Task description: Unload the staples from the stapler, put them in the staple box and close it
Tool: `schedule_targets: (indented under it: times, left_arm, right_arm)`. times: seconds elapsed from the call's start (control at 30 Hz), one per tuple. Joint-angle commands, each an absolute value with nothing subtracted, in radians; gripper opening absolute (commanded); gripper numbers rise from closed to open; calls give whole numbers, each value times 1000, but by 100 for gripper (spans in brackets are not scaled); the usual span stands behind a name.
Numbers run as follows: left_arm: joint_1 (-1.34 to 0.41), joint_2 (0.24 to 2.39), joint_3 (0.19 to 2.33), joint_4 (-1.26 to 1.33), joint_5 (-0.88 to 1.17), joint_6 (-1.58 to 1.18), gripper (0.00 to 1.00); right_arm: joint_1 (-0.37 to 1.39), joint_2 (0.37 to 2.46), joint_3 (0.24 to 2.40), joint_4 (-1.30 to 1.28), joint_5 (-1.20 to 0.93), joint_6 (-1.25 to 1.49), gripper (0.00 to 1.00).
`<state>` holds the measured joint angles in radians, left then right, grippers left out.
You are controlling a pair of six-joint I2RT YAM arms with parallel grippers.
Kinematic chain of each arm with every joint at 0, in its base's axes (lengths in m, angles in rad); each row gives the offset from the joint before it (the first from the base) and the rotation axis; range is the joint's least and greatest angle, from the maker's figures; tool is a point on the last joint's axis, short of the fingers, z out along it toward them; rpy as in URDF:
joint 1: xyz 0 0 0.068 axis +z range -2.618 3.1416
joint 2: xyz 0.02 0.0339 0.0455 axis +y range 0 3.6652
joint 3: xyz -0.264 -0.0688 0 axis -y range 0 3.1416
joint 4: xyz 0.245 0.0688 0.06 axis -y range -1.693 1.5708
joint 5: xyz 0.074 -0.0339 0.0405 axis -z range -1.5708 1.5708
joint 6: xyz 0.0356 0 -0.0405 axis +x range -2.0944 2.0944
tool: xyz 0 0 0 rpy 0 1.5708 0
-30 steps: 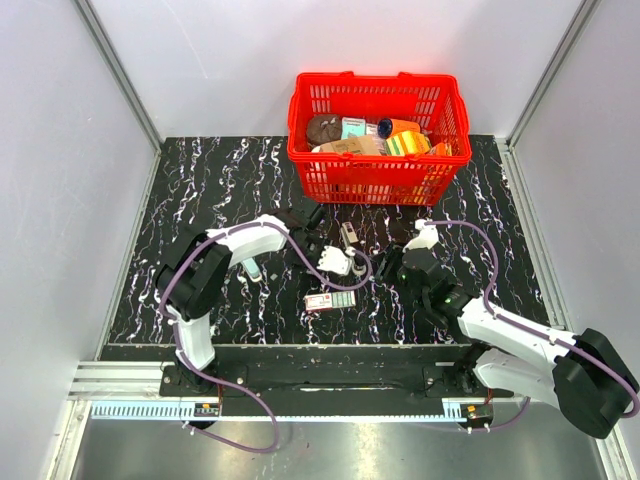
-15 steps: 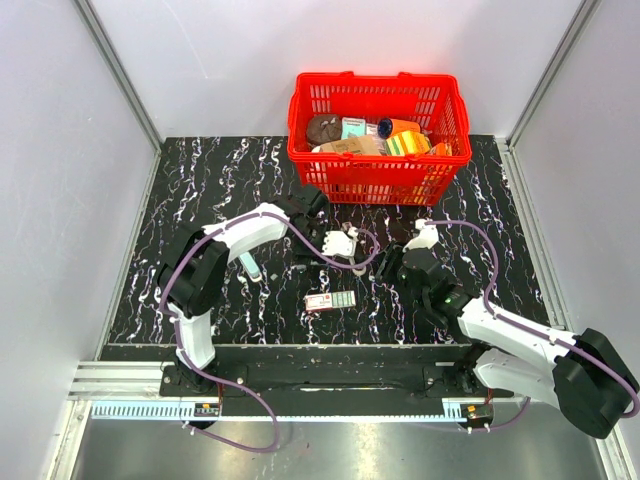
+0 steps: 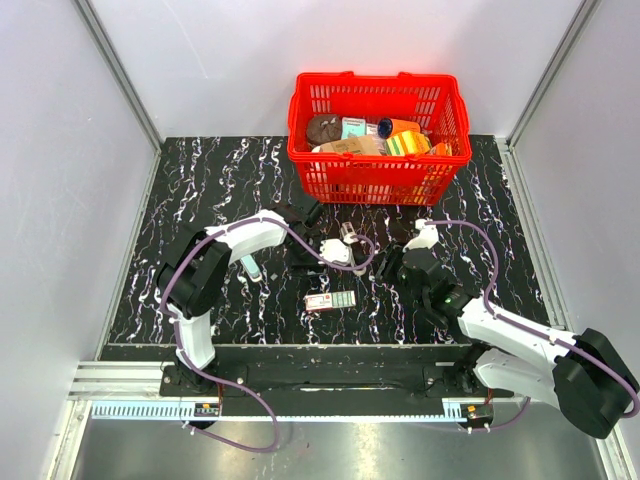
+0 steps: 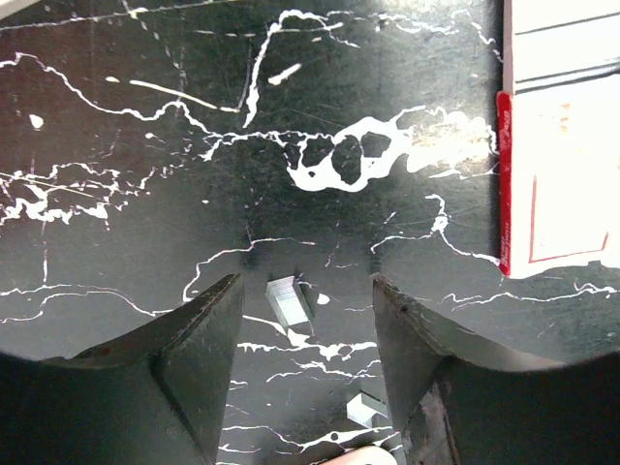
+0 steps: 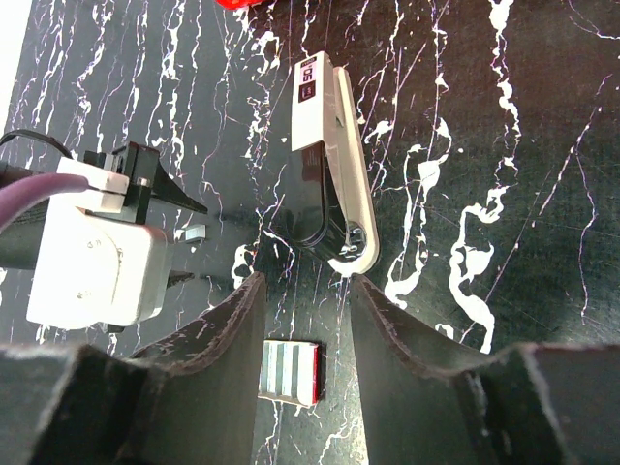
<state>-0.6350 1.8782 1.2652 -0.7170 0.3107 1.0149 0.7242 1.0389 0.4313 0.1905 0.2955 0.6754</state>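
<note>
Upper centre of the right wrist view, we log the stapler (image 5: 325, 165), ungrasped; left gripper (image 4: 305, 291) and right gripper (image 5: 303, 286) both released, empty.

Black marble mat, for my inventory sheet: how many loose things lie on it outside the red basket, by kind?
Slim black-and-white stapler: 1
Small silvery metal staple pieces: 2
Flat red-and-white box: 1
Pale blue pill-shaped object: 1
Total: 5
</note>
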Motion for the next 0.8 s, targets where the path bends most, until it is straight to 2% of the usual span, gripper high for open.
schedule_targets:
  times: [0.0,0.17,0.67,0.77]
  left_arm:
    - [-634,1856,1269,-666,302,971,59]
    - [-634,1871,1276,-653,295,893,54]
    - [-635,1870,1218,-611,190,827,48]
    - [-635,1878,1218,-609,190,825,42]
  right_arm:
    - [719,1023,420,235,304,669,45]
    - [719,1020,419,236,302,669,43]
    - [719,1017,416,241,302,670,39]
    - [718,1019,417,241,299,669,38]
